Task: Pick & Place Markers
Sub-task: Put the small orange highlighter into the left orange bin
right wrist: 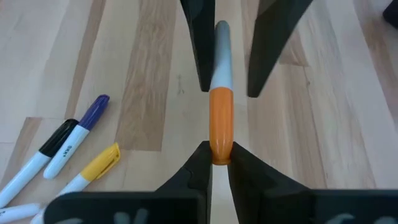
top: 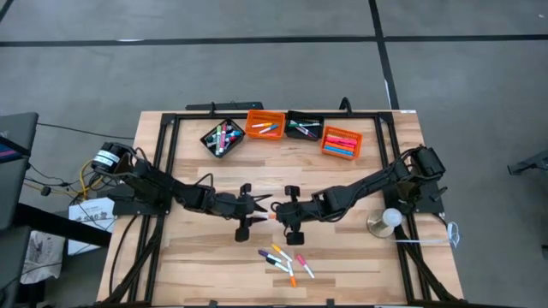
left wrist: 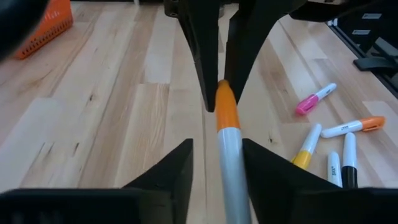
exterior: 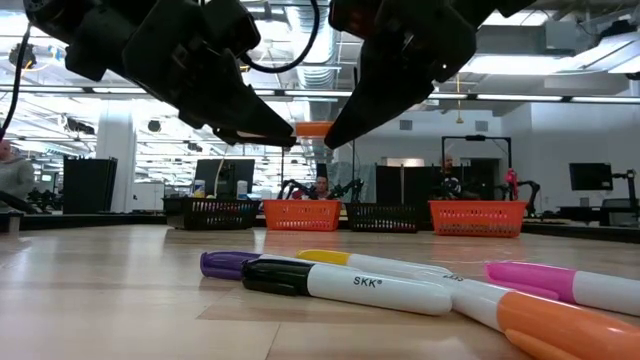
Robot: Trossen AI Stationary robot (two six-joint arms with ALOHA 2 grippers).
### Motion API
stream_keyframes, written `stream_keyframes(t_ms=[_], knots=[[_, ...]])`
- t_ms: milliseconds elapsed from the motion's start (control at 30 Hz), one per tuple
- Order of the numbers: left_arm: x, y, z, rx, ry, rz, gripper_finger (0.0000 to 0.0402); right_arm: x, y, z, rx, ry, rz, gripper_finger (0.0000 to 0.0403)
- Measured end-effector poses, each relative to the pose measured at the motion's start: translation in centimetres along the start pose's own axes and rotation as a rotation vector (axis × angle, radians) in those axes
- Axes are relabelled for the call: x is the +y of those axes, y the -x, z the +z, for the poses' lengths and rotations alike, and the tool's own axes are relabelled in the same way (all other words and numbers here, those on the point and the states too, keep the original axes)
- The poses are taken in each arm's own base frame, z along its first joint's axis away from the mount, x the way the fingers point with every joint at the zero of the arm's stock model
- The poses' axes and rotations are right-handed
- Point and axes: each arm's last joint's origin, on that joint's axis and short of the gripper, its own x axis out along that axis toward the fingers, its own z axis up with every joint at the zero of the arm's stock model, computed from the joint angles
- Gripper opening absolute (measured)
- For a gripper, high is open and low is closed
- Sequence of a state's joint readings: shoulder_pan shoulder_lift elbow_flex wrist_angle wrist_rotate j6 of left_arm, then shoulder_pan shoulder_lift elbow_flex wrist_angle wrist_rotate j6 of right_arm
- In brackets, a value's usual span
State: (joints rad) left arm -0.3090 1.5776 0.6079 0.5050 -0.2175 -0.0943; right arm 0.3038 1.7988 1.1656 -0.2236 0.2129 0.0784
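Right now both hands meet above the middle of the bench [top: 205, 257], each at one end of a single orange-capped marker [top: 271, 216] that hangs level in the air between them. The right hand [right wrist: 217, 157] is pressed together on the orange cap, its two fingertips pinching the cap's end. The left hand [left wrist: 216, 155] sits around the white barrel: its fingers stand on either side of the barrel, one just beside it, but whether they are gripping it cannot be told.

From the low view the orange cap shows between the two dark hands, well above the wood.

Nearer the front edge of the bench lies a loose cluster of markers [top: 287, 261]: a purple-capped marker [exterior: 228, 264], a black-capped marker [exterior: 345, 285], a yellow-capped marker [right wrist: 96, 165], a pink-capped marker [left wrist: 314, 100] and an orange-capped one, all lying flat and close together, some touching.

Along the far edge stand four small bins in a row: a black bin [top: 205, 137] turned at an angle, an orange bin [top: 265, 116], a second black bin [top: 305, 117] and a second orange bin [top: 342, 130]. Each already holds markers.
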Motion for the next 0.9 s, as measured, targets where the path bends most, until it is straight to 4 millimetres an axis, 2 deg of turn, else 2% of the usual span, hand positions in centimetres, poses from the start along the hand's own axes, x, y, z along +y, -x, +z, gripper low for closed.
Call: stream_keyframes(t_ms=[300, 600, 733, 900], knots=[[0.8, -0.2, 0.0, 0.006, 0.035, 0.010, 0.0040, -0.4, -0.1, 0.0, 0.005, 0.003, -0.013, 0.0048], [1.0, -0.2, 0.0, 0.004, 0.027, 0.048, 0.0051, -0.9, -0.2, 0.0, 0.004, 0.042, -0.019, 0.0059], [1.7, -0.3, 0.1, 0.005, 0.031, 0.061, 0.0044, -1.0, -0.2, -0.1, 0.020, 0.045, -0.032, 0.0094], [3.3, -0.5, 0.2, 0.008, 0.058, 0.071, 0.0046, -1.1, 0.0, -0.7, 0.079, 0.064, -0.131, 0.0168]])
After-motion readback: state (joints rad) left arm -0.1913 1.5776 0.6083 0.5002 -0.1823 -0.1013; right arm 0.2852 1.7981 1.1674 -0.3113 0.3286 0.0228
